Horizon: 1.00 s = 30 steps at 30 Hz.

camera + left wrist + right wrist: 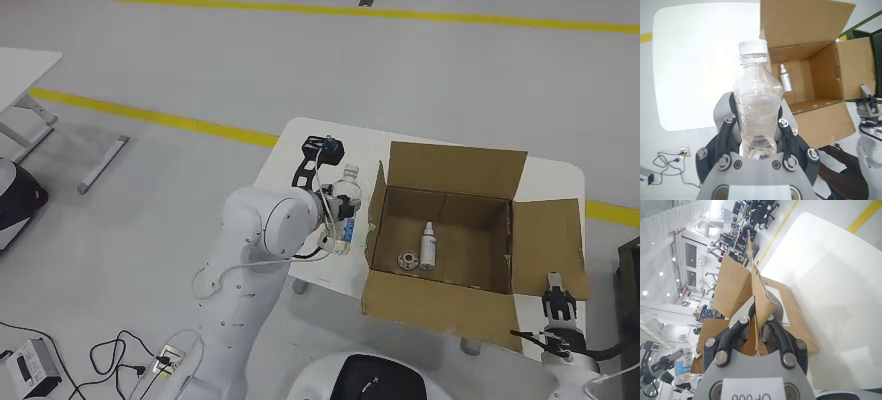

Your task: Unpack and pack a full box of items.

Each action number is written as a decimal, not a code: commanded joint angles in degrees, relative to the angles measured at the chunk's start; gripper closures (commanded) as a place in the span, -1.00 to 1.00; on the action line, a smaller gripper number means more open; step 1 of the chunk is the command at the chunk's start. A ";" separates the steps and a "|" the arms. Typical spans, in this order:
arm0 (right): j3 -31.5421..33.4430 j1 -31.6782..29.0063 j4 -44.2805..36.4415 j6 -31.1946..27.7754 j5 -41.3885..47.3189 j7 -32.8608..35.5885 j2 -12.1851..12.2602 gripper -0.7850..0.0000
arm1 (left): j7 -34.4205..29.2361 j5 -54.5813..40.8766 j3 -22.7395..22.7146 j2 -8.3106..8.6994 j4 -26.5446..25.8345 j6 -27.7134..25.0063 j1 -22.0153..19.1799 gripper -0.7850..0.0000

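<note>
Cardboard box (445,240) stands open on the white tabletop (300,150), with a small spray bottle (428,245) and a round metal part (407,261) on its floor. The left jaws are closed around the middle of a clear plastic bottle (757,98). It is tipped well over outside the box, just beside the left wall and near the tabletop's edge; whether its base touches the surface cannot be told. The right jaws pinch the box's right-hand flap (758,289) at its frayed corner. Assessed risks: the bottle's thin wall may buckle under the grip and slip or twist. If it is released this close to the edge, a tall, light bottle could topple off. Any pull on the worn flap may tear it or drag the box, which appears to sit close to the near edge.
</note>
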 commanded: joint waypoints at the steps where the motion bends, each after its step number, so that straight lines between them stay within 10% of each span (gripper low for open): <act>1: 0.07 -0.08 0.21 -0.21 -0.67 0.44 0.01 1.00 | 0.00 1.70 0.48 0.35 0.48 -0.64 1.08 1.00; 21: 0.82 0.03 0.72 -1.02 -0.97 1.11 -0.05 1.00 | 0.41 6.49 1.17 1.19 4.28 -2.67 3.14 1.00; 30: 0.82 0.03 0.72 -1.02 -0.97 1.11 -0.05 1.00 | 7.60 12.57 2.76 2.01 14.21 -11.75 4.20 1.00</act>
